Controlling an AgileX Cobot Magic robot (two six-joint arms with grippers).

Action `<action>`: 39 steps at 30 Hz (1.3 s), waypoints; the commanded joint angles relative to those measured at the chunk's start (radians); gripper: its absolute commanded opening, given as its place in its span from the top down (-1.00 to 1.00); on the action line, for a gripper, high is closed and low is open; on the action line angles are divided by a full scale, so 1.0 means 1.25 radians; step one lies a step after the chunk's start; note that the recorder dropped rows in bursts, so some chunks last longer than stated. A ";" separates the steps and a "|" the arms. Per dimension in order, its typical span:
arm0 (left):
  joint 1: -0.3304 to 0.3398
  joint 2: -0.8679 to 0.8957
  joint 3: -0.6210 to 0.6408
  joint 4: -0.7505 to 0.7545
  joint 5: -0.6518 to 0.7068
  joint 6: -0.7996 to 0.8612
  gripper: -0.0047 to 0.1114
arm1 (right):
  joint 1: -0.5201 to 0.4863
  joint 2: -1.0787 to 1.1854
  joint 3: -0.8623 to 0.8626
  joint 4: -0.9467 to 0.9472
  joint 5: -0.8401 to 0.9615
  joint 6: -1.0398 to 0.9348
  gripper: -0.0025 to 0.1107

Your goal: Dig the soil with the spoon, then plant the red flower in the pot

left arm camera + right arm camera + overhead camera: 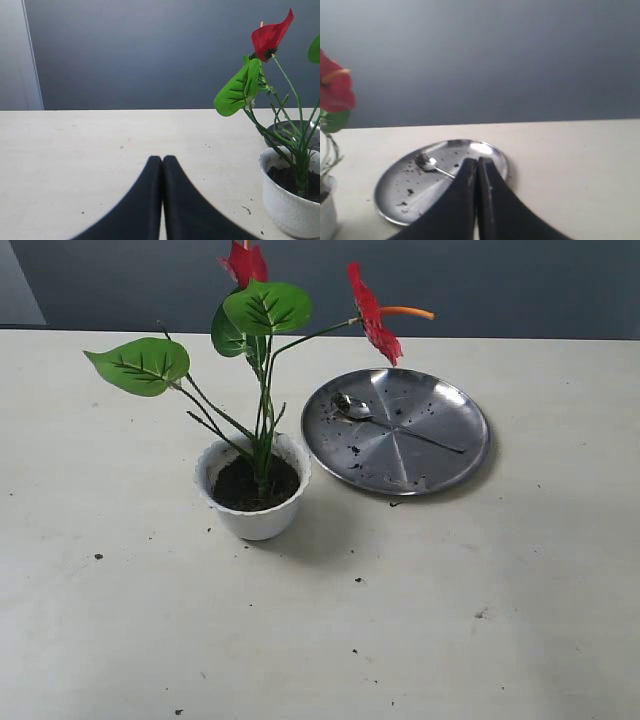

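Observation:
The red flower (262,390) stands upright in the white scalloped pot (252,515), its stems sunk into the dark soil (240,488). The spoon (360,411) lies on the round steel plate (455,455) to the pot's right, its handle reaching toward the plate's right side. Neither gripper shows in the exterior view. In the left wrist view my left gripper (162,159) is shut and empty, with the pot (287,210) and the flower (270,36) off to one side. In the right wrist view my right gripper (477,161) is shut and empty, with the spoon (427,163) lying on the plate (395,197) beyond it.
Stray specks of soil (98,556) dot the pale table (120,630) and the plate. A dark grey wall (500,280) runs behind the table's far edge.

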 commanded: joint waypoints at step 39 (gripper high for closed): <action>-0.005 -0.004 0.002 0.004 -0.010 0.000 0.91 | -0.256 -0.248 0.035 -0.179 0.330 0.127 0.97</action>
